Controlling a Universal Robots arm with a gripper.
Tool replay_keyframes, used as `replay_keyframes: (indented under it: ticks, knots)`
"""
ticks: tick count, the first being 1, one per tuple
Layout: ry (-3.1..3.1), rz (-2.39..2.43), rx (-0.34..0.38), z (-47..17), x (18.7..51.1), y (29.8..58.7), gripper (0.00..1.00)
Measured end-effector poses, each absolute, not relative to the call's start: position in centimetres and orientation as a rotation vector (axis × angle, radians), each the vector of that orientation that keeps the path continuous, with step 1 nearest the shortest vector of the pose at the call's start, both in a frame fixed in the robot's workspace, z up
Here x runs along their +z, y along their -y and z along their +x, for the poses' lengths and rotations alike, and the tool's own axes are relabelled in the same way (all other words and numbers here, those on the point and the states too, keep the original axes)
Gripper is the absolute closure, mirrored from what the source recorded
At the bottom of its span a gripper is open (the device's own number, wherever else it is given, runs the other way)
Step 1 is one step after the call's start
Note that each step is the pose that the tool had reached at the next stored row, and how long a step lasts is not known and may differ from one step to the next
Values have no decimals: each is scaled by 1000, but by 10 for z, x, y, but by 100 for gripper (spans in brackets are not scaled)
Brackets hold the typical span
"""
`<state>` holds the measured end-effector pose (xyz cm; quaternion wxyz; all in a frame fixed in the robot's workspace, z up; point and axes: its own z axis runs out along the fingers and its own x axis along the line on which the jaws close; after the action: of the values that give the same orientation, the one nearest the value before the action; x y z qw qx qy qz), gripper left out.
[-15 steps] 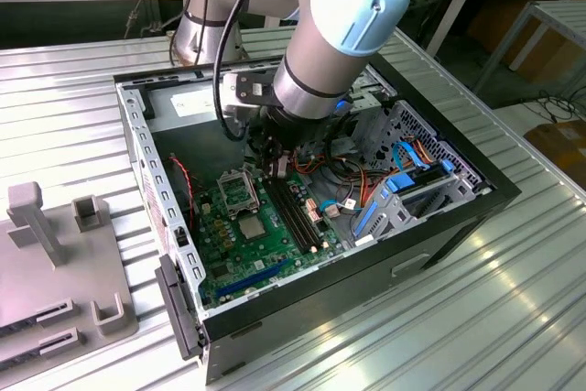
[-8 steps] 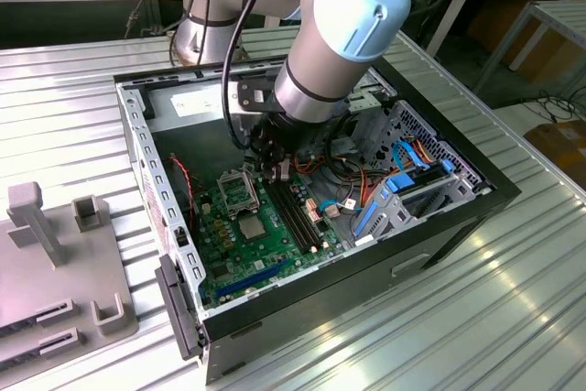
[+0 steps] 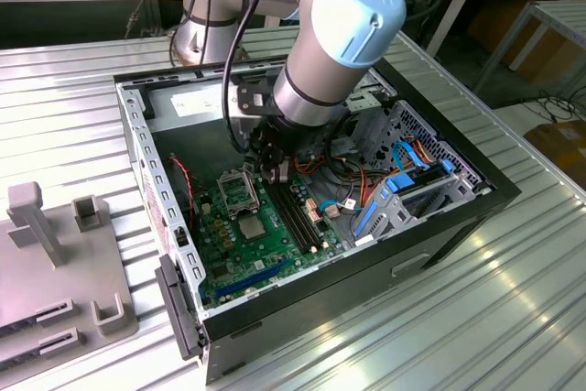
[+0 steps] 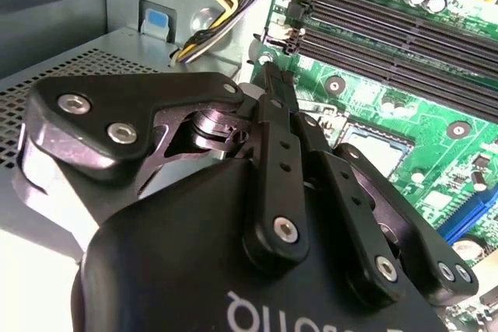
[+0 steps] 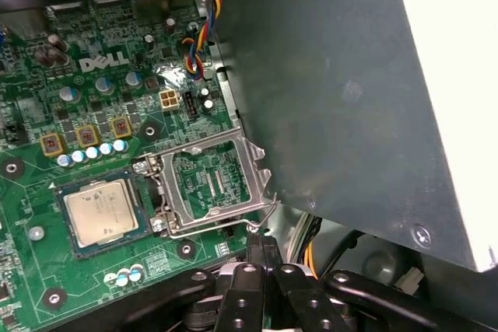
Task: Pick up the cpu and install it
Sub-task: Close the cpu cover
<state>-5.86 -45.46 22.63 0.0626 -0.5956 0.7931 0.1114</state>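
Observation:
The cpu is a small square chip with a silver-grey top, lying flat in a black socket on the green motherboard. In the exterior view the cpu shows near the middle of the motherboard. Beside it the hinged metal socket frame lies swung open, with green board showing through it. My gripper is shut with nothing between its fingers, its tips at the frame's edge by the thin wire lever, apart from the cpu. My gripper also shows with fingers pressed together, and my gripper hangs inside the case.
The board sits in an open black computer case on a ribbed metal table. Long black memory slots and coloured cables lie close by. A grey metal box stands beside the frame. A grey fixture rests at the exterior view's left.

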Motion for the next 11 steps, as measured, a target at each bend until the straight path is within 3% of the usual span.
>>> replay_keyframes:
  ticks: [11]
  knots:
    - [-2378,-1786,373,-58,217,450,89]
